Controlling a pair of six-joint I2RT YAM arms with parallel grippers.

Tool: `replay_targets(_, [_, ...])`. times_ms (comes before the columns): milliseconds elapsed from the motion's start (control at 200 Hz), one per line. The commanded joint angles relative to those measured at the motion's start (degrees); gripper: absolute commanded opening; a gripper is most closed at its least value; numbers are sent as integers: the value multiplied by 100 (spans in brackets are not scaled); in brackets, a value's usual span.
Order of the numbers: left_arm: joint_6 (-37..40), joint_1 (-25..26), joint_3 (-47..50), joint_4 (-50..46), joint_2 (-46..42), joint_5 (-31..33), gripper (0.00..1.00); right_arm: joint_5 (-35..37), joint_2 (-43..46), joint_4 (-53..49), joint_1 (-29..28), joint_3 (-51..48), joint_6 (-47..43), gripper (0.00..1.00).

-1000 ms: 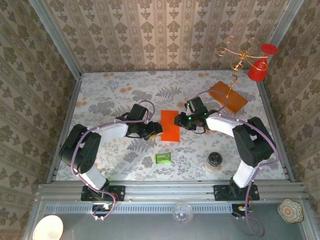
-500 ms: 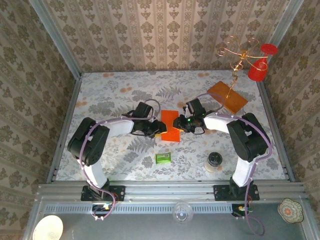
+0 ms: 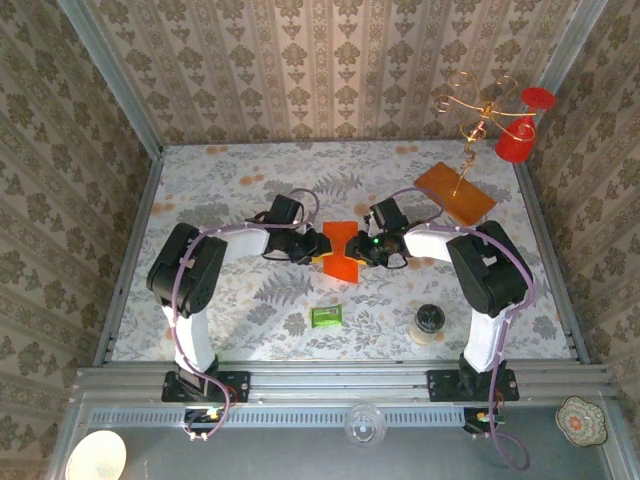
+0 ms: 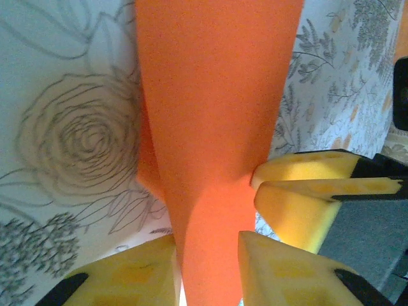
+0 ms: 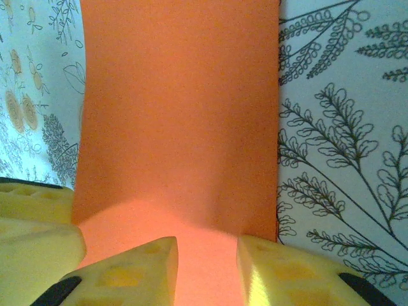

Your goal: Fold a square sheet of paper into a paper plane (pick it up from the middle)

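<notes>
Left claw (image 4: pixel 207 258) and right claw (image 5: pixel 206 258) each reach the paper (image 3: pixel 341 252) mid-sheet; still down at the tabletop (image 3: pixel 250 180), crease centred.

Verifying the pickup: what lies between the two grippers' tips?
The square sheet of paper, bunched at its middle, between left gripper and right gripper; top view.

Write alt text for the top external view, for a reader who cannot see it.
A thin bright orange sheet of paper lies between the left gripper and the right gripper, over a floral table. A small green packet lies nearer the arm bases.
</notes>
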State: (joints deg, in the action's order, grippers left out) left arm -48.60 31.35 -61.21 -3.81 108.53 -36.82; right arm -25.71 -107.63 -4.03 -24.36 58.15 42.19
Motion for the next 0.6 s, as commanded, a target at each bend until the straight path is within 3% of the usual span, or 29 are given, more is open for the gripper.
replay_targets(0, [312, -31, -332, -120, 196, -286, 28, 27, -101, -171, 19, 65, -89, 33])
replay_targets(260, [293, -67, -406, -181, 328, -317, 15, 80, 176, 3, 36, -36, -181, 36])
replay_targets(455, [175, -85, -323, -194, 211, -206, 5, 369, 970, 248, -14, -208, -693, 47])
replay_targets(595, [-97, -159, -171, 3, 77, -116, 3, 1112, 1693, 441, -261, -525, -1378, 56])
